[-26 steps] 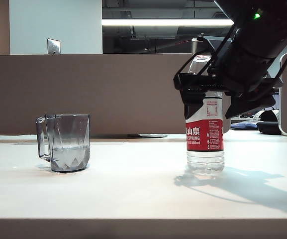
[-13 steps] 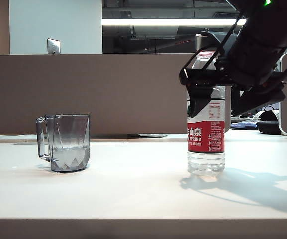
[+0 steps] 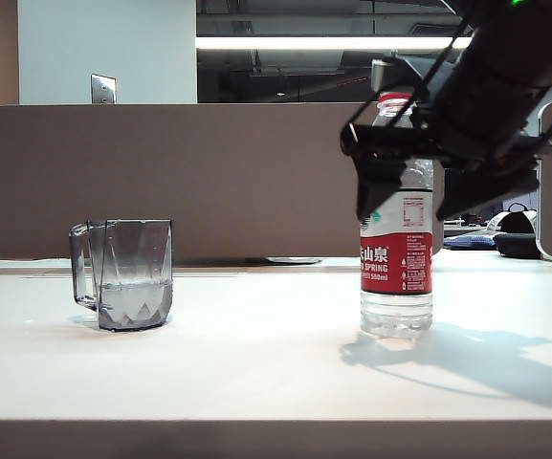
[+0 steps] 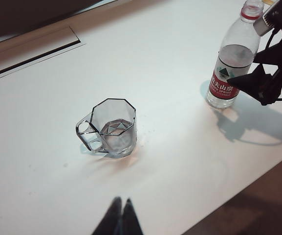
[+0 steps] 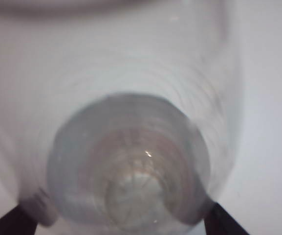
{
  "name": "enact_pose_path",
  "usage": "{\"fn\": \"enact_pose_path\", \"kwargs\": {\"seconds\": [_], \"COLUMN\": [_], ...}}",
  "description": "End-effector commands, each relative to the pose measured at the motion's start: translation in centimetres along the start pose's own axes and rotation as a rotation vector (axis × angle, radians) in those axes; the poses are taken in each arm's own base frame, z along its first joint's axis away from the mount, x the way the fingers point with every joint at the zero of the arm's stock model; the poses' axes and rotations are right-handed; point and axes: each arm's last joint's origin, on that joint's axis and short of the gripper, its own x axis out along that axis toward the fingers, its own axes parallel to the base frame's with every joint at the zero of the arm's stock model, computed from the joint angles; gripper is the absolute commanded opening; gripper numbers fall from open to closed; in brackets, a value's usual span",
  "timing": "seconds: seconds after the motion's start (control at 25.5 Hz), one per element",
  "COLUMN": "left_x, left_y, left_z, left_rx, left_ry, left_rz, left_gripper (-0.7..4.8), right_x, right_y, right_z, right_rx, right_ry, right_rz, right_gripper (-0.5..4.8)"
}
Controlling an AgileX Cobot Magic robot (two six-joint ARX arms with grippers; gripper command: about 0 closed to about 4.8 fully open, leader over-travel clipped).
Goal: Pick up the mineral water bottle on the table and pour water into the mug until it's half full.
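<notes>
From my remote seat, exterior view, left to right: the mug [image 3: 122, 273] stands upright on the left part of the table [image 3: 256, 363], handle toward the left edge of that view, with water [image 3: 134, 298] up to nearly half its height. Well apart from it, right of centre, the mineral water bottle [image 3: 396, 239] stands upright on the table, red neck ring on top, red-and-white label on the lower body, water up to about the top of the label.

The right gripper [image 3: 405, 182] sits around the bottle's upper body, fingertips reaching down to the label's white upper part, one dark finger [image 3: 376, 191] on each side. Jaws look spread wide, straddling the bottle; I can't confirm the pads touch the plastic. Bottle base is on the table, not lifted.

Right wrist view is blurred: looking down the bottle [image 5: 131, 166], filling most of the picture, dark fingertips [image 5: 13, 223] at both lower corners on either side.

Left wrist view: the left gripper [image 4: 120, 218] hangs over the near table edge, fingertips pressed together, holding nothing. The mug [image 4: 112, 128] is near it, and the bottle [image 4: 231, 63] is far off with the right gripper [image 4: 263, 85] beside it.
</notes>
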Motion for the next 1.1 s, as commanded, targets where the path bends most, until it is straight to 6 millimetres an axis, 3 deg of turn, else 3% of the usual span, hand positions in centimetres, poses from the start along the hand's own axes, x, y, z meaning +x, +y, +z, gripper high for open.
{"fn": "enact_pose_path", "kwargs": {"seconds": [0.04,0.24,0.71,0.82,0.9,1.1], "left_x": [-0.1,-0.1,-0.1,-0.1,-0.1,0.6], "left_y": [0.0,0.0,0.0,0.0,0.0,0.1], "left_z": [0.1,0.0,-0.1,0.0,0.0,0.3], "left_rx": [0.001,0.0,0.001,0.001,0.005,0.011], "left_ry": [-0.012,-0.004,0.004,0.002,0.0,-0.056], "left_rz": [-0.004,-0.005,-0.005,-0.005,0.0,0.008], "left_gripper": [-0.05,-0.05,-0.05,-0.05,-0.05,-0.05], "right_x": [-0.2,-0.7,-6.3,-8.2,-11.2,-16.4], "right_y": [0.1,-0.1,-1.4,-1.5,-1.7,-2.7], "right_z": [0.6,0.5,1.6,1.7,1.6,1.3], "right_rx": [0.008,0.001,0.017,0.022,0.021,0.048], "right_ry": [-0.04,-0.018,-0.09,-0.118,-0.166,-0.312], "right_rz": [0.009,-0.001,-0.019,0.003,0.049,0.138], "right_gripper": [4.79,4.79,4.79,4.79,4.79,4.79]}}
